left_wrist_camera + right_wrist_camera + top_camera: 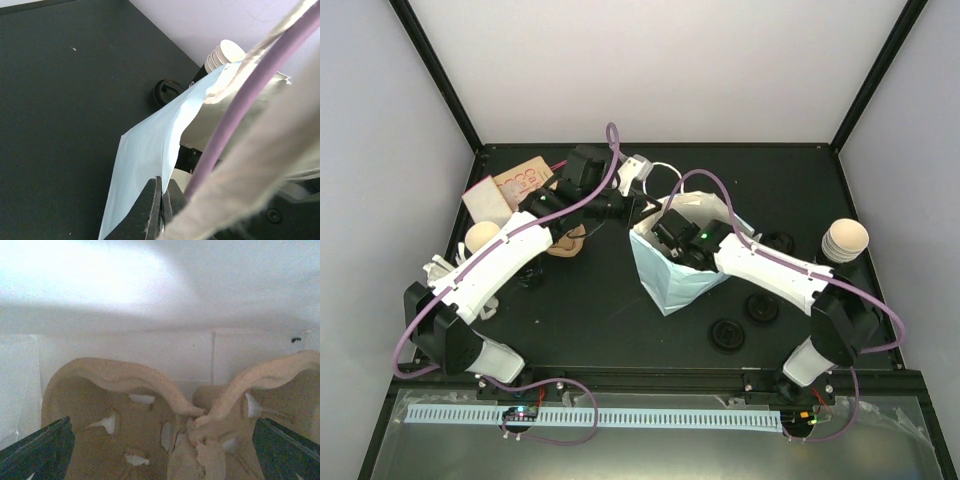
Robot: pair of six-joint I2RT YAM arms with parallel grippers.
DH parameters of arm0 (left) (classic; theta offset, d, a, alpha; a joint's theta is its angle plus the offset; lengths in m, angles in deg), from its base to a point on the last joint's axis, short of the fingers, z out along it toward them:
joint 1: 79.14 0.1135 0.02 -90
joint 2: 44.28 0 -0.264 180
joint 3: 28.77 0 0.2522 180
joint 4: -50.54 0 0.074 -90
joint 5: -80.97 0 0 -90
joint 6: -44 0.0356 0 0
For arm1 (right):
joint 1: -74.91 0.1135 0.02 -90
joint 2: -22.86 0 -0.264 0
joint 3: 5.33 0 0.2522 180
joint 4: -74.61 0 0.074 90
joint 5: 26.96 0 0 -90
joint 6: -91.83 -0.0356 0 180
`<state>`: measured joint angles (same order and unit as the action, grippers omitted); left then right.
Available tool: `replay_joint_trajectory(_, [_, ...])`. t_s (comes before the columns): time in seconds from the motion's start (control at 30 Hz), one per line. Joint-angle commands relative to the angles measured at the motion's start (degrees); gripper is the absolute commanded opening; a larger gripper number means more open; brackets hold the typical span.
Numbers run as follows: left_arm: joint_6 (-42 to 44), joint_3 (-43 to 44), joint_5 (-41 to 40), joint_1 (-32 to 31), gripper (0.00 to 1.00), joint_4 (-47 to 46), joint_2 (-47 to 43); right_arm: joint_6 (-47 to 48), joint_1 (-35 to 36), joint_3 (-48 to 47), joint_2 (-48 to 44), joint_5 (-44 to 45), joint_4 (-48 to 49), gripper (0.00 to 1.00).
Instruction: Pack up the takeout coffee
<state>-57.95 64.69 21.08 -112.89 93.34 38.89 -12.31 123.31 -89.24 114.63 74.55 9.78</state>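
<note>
A light blue paper bag (665,275) stands open in the middle of the black table. My left gripper (642,213) is shut on the bag's rim; in the left wrist view its fingers (152,205) pinch the blue paper edge (150,145). My right gripper (682,240) reaches down into the bag. In the right wrist view it is open, its dark fingertips (42,450) wide apart on either side of a brown pulp cup carrier (130,435) lying on the bag's floor. The fingers do not touch the carrier.
Stacks of paper cups stand at the right (844,240) and at the left (482,237). Black lids (728,335) (761,308) lie in front of the bag. Another pulp carrier (566,243) and brown cardboard (510,188) lie at the back left.
</note>
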Motion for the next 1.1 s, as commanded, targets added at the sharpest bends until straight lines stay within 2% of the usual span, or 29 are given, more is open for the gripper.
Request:
replay_joint_trajectory(0.0, [1.4,2.3,1.2,-0.1,0.01,-1.5,-1.3,0.3,-0.2,-1.5,-2.8,0.2,-1.9,1.00])
replay_joint_trajectory(0.3, [2.2,2.3,0.9,-1.3,0.02,-0.6,-0.6,0.4,-0.2,-4.3,-2.7,0.1,-4.3,1.00])
replay_joint_trajectory(0.43, [3.5,2.3,-1.6,-2.2,0.01,-0.1,-0.4,0.2,-0.2,-6.3,-0.9,1.0,-6.5,0.98])
replay_joint_trajectory(0.63, [4.9,2.2,-7.3,-2.3,0.01,1.0,0.2,0.0,-0.2,-9.0,-5.0,0.5,-8.3,0.98])
replay_joint_trajectory(0.87, [5.0,4.4,-5.9,-2.5,0.02,2.4,1.9,-0.8,-0.2,-12.8,-7.3,2.1,-11.0,0.97])
replay_joint_trajectory(1.07, [5.3,4.4,-7.9,-2.4,0.01,3.0,2.0,-0.7,-0.2,-16.3,-9.5,2.4,-12.4,0.97])
